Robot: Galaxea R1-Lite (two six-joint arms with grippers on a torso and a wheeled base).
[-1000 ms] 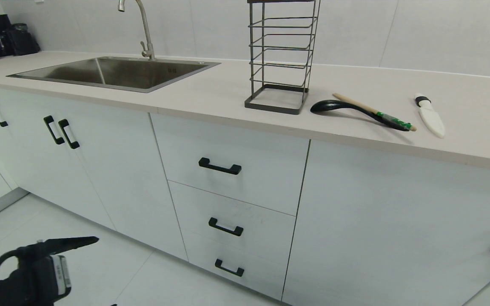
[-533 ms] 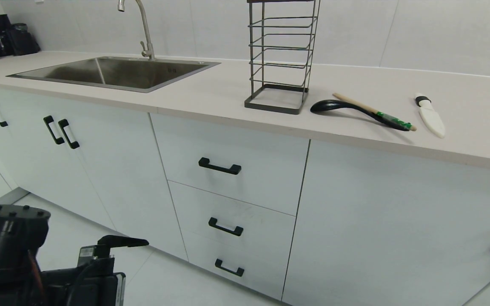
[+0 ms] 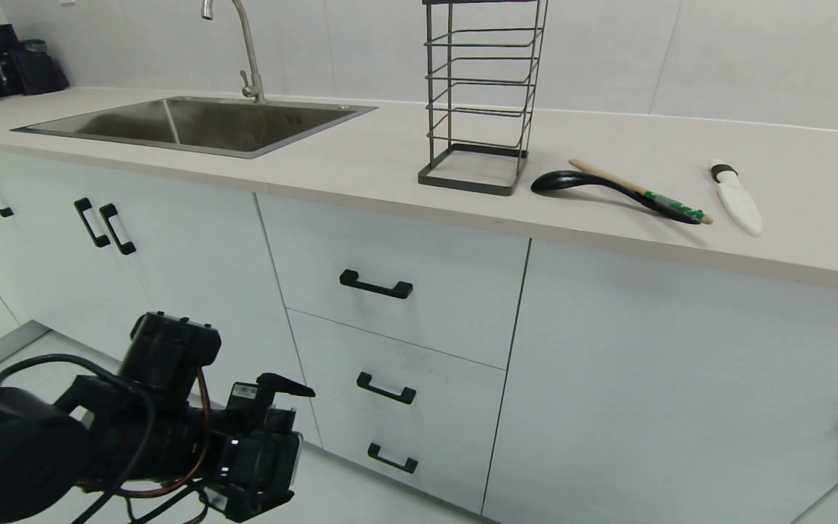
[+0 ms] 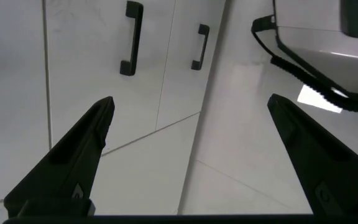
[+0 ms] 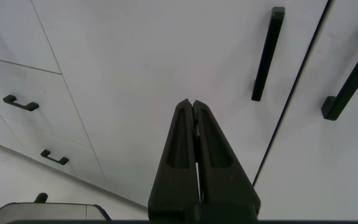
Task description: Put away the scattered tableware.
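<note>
On the tabletop (image 3: 361, 164), right of the wire rack (image 3: 481, 102):
- One black ladle (image 3: 572, 180), bowl just beside the rack base.
- One wooden utensil (image 3: 608, 177) with a green-wrapped end, meeting the ladle's handle at the right end.
- One white utensil (image 3: 737, 200) with a black band, lying flat, apart from the other two and farthest right.
- One sink (image 3: 193, 124), left of the rack.

Below tabletop level:
- Left end effector (image 3: 295, 444), low before the drawer fronts (image 3: 404, 349), fingers spread wide, nothing between them.
- Right end effector (image 5: 192, 107), fingers pressed together, empty, facing white cabinet doors (image 5: 166, 50).
</note>
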